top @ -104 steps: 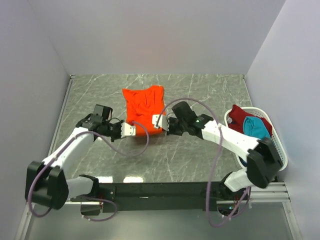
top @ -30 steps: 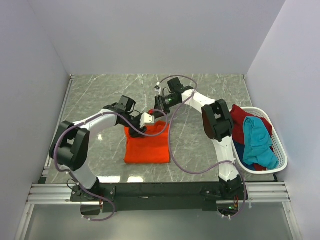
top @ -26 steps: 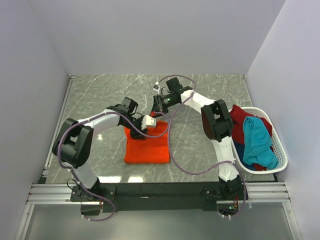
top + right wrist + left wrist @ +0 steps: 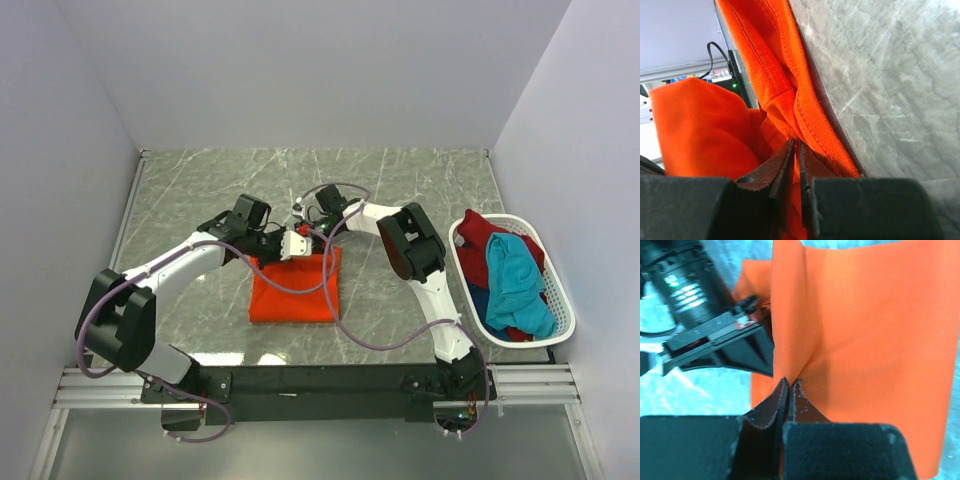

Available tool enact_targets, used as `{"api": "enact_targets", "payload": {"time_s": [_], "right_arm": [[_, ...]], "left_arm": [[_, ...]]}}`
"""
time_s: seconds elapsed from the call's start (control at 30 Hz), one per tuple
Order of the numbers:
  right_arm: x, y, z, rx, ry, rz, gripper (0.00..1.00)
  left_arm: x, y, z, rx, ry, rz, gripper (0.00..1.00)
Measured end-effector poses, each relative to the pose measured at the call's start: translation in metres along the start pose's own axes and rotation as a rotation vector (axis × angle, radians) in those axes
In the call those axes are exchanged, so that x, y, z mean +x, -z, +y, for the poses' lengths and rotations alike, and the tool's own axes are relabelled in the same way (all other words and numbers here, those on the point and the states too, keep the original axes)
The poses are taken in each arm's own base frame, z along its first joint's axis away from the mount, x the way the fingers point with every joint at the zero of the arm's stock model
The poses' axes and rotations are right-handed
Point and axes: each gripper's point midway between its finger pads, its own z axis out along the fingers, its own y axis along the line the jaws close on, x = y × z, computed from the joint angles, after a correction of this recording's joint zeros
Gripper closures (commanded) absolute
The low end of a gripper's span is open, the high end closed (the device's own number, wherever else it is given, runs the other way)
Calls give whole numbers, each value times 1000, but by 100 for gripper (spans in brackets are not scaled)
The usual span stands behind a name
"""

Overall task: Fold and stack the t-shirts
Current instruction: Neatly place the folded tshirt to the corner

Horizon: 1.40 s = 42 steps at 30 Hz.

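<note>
The bright orange t-shirt point(image 4: 295, 290) lies folded in a rough rectangle at the middle of the table. Both grippers meet at its far edge. My left gripper point(image 4: 290, 244) is shut on a pinched fold of the orange cloth point(image 4: 790, 340); its tips point(image 4: 789, 382) press together on the fabric. My right gripper point(image 4: 312, 237) is shut on the shirt's ribbed hem point(image 4: 812, 127), its tips point(image 4: 796, 145) nearly closed around the cloth. Teal point(image 4: 515, 280), dark red point(image 4: 485, 232) and blue shirts lie in the basket at right.
A white plastic basket point(image 4: 565, 300) stands at the table's right edge with the other shirts piled in it. Grey walls enclose the marble table point(image 4: 200, 190) on the left, back and right. Purple cables loop over both arms.
Both grippers have moved closer together at the shirt's far edge. The orange shirt now looks a shorter rectangle. The right arm has come down lower.
</note>
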Motion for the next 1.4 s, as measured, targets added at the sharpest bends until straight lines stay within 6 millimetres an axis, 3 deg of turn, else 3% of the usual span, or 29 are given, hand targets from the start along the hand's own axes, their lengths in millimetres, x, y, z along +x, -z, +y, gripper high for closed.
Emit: {"api": "enact_targets", "payload": {"time_s": [0.4, 0.63, 0.77, 0.87, 0.93, 1.0, 1.07, 1.23, 1.4], "right_arm": [[7, 0, 0, -23, 9, 19, 84], [8, 1, 0, -13, 15, 28, 84], [5, 4, -1, 28, 39, 29, 80], [-1, 9, -4, 83, 68, 22, 71], [-6, 15, -4, 139, 94, 16, 65], [-13, 23, -4, 208, 132, 1, 61], [-24, 37, -1, 287, 187, -24, 56], [-58, 87, 11, 417, 302, -121, 48], [-73, 151, 17, 460, 316, -214, 47]], "left_arm": [[23, -4, 49, -119, 3, 24, 99], [21, -11, 60, -160, -42, 1, 99], [32, -17, 48, -169, -88, 9, 99], [42, -19, 36, -163, -122, 26, 88], [46, -20, 32, -167, -146, 37, 71], [46, -18, 34, -182, -166, 39, 57], [42, -15, 38, -203, -176, 35, 54], [24, 8, 43, -246, -157, -2, 54], [6, 50, 58, -283, 7, -70, 56]]}}
